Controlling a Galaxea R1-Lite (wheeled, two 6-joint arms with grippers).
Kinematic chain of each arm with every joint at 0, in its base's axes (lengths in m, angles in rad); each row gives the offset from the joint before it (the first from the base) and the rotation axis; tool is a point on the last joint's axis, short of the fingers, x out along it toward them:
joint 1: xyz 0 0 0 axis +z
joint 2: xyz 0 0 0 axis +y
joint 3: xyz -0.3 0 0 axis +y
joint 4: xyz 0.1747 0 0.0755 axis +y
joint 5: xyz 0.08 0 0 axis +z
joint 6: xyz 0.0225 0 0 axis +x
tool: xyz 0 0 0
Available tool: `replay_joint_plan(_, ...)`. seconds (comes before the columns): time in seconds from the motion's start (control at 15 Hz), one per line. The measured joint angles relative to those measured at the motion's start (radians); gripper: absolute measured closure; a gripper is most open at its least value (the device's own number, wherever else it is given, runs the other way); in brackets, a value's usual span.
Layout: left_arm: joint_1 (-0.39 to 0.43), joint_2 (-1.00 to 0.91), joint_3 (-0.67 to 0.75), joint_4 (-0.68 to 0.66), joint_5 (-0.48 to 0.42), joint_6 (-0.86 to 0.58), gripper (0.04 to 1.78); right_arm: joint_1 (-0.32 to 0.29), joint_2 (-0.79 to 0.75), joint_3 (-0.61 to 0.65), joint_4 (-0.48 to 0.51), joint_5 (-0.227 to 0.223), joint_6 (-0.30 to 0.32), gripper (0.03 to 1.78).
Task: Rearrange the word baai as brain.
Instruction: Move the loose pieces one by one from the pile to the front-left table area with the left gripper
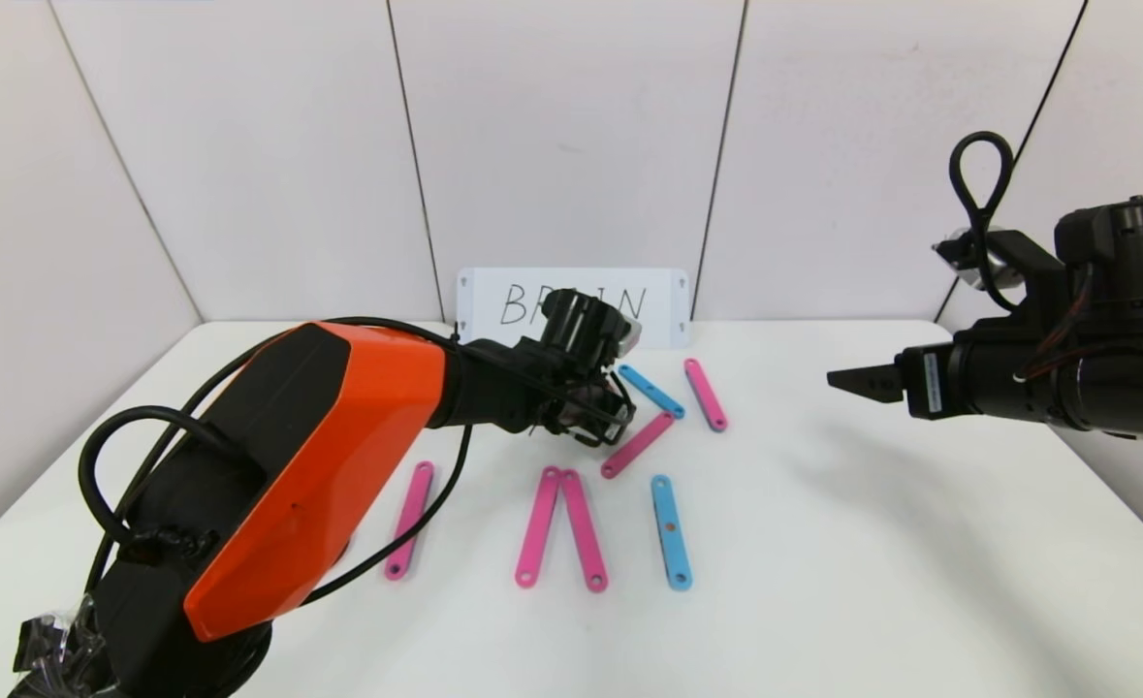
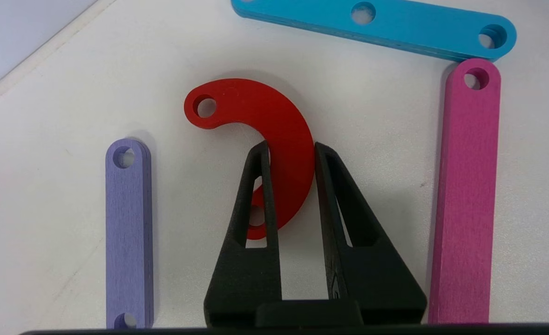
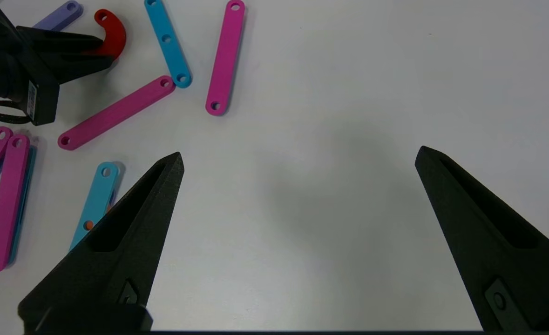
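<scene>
My left gripper [image 2: 291, 149] is low over the table at the back middle, its jaws closed across the width of a red C-shaped arc [image 2: 274, 135]. The arc lies flat between a purple strip [image 2: 128, 232] and a pink strip [image 2: 465, 195], with a light-blue strip [image 2: 376, 28] beyond it. In the head view the left gripper [image 1: 600, 407] hides the arc. Pink strips [image 1: 538, 526] and a light-blue strip [image 1: 671, 531] lie in front of it. My right gripper [image 3: 300, 156] is open and empty, held above bare table at the right [image 1: 847, 380].
A white card [image 1: 668, 305] handwritten "BRAIN" stands against the back wall, partly hidden by my left gripper. A lone pink strip [image 1: 409, 520] lies at the left by my orange left arm. Another pink strip [image 1: 706, 395] and a light-blue strip [image 1: 650, 391] lie at the back.
</scene>
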Motion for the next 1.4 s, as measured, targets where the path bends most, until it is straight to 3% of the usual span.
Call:
replay_joint_plan(1.0, 0.038, -0.087, -0.001, 0.009, 0.007, -0.007, 1.53, 0.0, 0.0, 0.0, 0.0, 0.0, 0.0, 0.07)
replay_joint_plan(1.4, 0.066, -0.252, 0.213, 0.014, 0.048, -0.118, 1.53, 0.0, 0.004, -0.001, 0.0, 0.0, 0.0, 0.07)
